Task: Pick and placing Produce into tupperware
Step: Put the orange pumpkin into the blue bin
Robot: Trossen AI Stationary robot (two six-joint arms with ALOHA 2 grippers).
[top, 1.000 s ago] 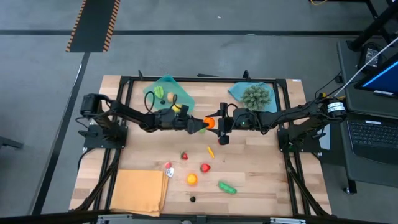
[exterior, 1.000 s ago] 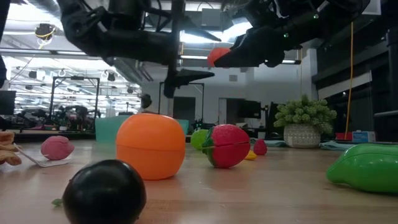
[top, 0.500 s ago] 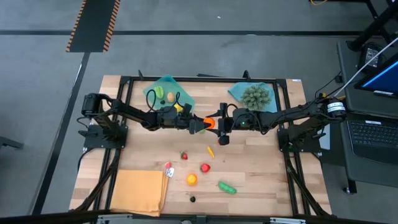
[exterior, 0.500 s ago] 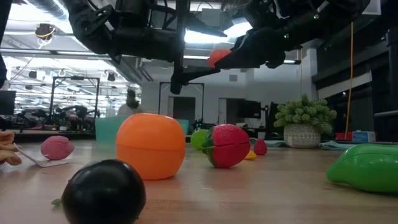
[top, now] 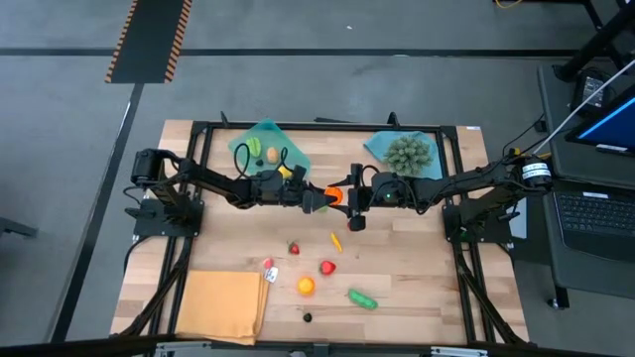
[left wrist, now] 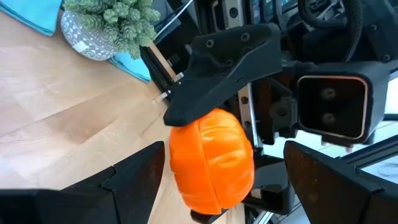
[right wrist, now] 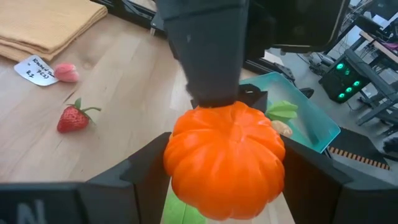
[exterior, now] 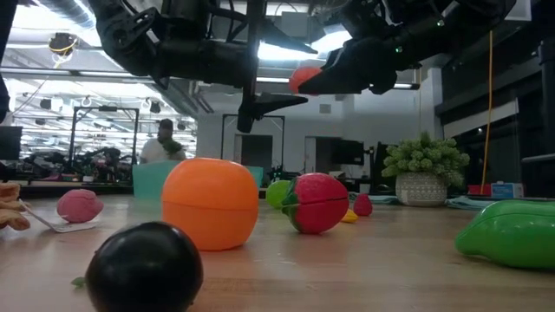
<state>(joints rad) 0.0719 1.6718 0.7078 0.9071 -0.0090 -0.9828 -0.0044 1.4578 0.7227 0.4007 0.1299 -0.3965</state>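
A bright orange ribbed pumpkin (right wrist: 225, 158) sits between black gripper fingers (right wrist: 208, 53). The tupperware (top: 266, 147) is translucent teal-green, holding green and yellow pieces. On the pale wood table (top: 417, 278) lie a red strawberry (right wrist: 73, 116) with green leaves, a pink piece (right wrist: 66, 72) on a white tag, an orange fruit (top: 306, 286), a green cucumber (top: 362, 298) and a black berry (top: 307, 317). The folded cloth (top: 220, 303) is orange-tan; the grey-green plant (top: 408, 154) stands on blue.

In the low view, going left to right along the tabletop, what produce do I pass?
Pink berry → black ball → orange round fruit → red strawberry-like piece → green pepper.
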